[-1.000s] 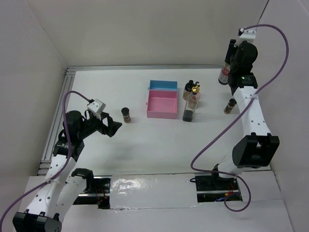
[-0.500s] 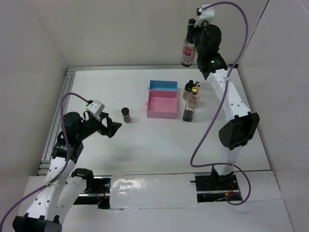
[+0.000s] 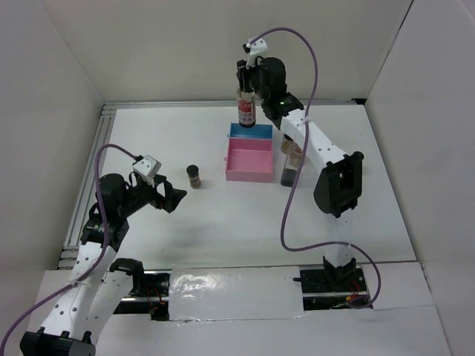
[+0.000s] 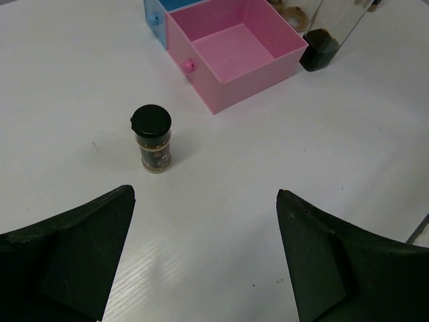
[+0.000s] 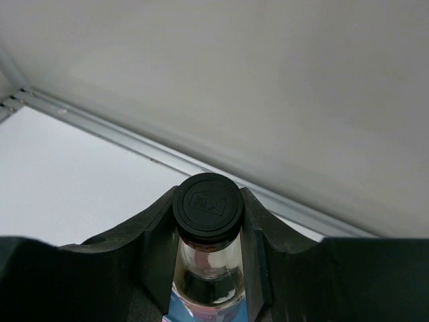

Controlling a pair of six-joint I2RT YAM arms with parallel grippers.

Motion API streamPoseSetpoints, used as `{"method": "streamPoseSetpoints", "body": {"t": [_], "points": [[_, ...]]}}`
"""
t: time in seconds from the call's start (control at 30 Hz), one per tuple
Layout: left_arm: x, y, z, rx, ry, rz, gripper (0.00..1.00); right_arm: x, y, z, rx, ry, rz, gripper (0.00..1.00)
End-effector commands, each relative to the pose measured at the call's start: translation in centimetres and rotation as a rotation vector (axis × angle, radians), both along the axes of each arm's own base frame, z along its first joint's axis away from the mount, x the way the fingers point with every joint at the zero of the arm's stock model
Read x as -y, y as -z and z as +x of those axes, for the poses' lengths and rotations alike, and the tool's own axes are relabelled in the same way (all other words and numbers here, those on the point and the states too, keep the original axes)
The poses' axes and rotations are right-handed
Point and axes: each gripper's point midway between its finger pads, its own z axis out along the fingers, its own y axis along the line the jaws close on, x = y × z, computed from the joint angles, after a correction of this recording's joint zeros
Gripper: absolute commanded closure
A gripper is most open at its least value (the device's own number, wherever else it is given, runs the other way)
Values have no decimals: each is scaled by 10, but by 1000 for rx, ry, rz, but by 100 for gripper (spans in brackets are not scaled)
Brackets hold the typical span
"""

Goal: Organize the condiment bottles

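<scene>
My right gripper (image 3: 247, 90) is shut on the neck of the tall clear red-labelled bottle (image 3: 246, 115). It holds the bottle upright over the back of the blue tray (image 3: 260, 131). The bottle's black cap (image 5: 208, 203) sits between the fingers of the right gripper (image 5: 209, 225). A short dark black-capped jar (image 3: 193, 176) stands alone left of the pink tray (image 3: 249, 174). My left gripper (image 3: 171, 199) is open and empty, short of that jar (image 4: 152, 139) and facing it. A clear bottle with dark contents (image 3: 289, 175) stands right of the pink tray, with others partly hidden behind my right arm.
The pink tray (image 4: 201, 77) is empty and sits against the blue tray (image 4: 159, 12). The dark-bottomed bottle (image 4: 319, 50) stands by its right corner. A metal rail (image 3: 178, 105) and white walls bound the table at the back and sides.
My right arm has swung from the far right corner leftward with the red-labelled bottle, which is now lower and over the blue tray. My left arm has hardly moved.
</scene>
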Motion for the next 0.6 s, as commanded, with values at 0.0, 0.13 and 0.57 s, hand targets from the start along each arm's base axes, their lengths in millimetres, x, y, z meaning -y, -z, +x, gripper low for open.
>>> {"method": "streamPoseSetpoints", "body": {"t": [0.0,0.13,0.57], "points": [[-2,-3,1,7,-19,-16,1,1,-91,-9,235,-17,122,100],[-3,1,2,4,-23,-12,1,-5,-70,-5,231,-38,113,100],[-5,4,3,5,-33,-5,1,-5,-38,-6,153,-58,151,100]]}}
